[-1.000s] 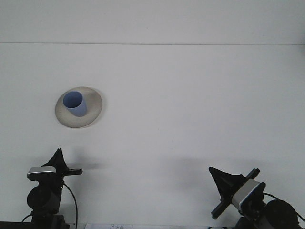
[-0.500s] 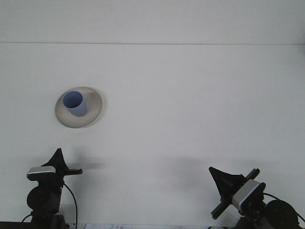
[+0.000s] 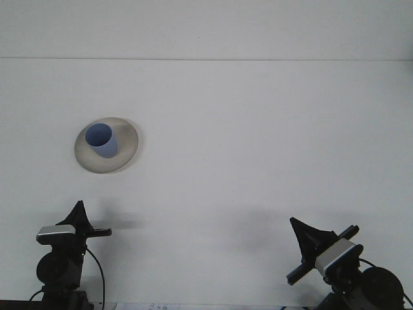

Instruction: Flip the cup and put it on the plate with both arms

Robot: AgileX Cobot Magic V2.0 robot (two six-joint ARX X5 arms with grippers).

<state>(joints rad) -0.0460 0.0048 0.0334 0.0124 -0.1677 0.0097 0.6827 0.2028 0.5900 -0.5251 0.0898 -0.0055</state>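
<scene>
A blue cup point(image 3: 102, 140) stands upright, mouth up, on a round beige plate point(image 3: 124, 158) at the left of the white table. Both arms are low at the near edge, well away from the plate. My left gripper point(image 3: 79, 215) sits at the bottom left, below the plate. At the bottom right is my right gripper point(image 3: 306, 239). Nothing is held by either one. Only dark pointed shapes show, so the jaw gap is unreadable on both.
The white table point(image 3: 258, 142) stretches back to a faint line where it meets the white wall. Cables and arm bases crowd the bottom corners.
The right arm has shifted slightly to the right. The left arm, the cup and the plate have not moved.
</scene>
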